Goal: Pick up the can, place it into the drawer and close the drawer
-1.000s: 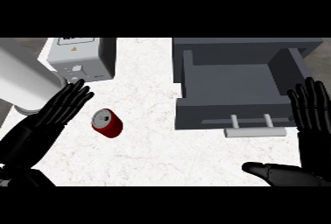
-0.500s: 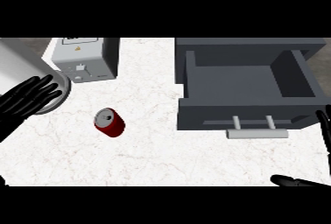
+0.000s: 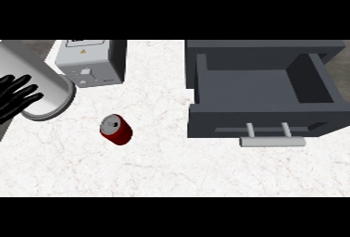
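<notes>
I see the red can (image 3: 116, 129) lying left of the open drawer (image 3: 263, 88). Left hand (image 3: 15, 96), fingers spread and slack, is cut off at the frame edge; right hand out of view.

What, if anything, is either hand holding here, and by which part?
Nothing is held. The red metal can lies untouched on the counter; the left hand is apart from it, and the right hand is out of view.

Red can (image 3: 116, 129) beside open drawer (image 3: 263, 88)
</notes>
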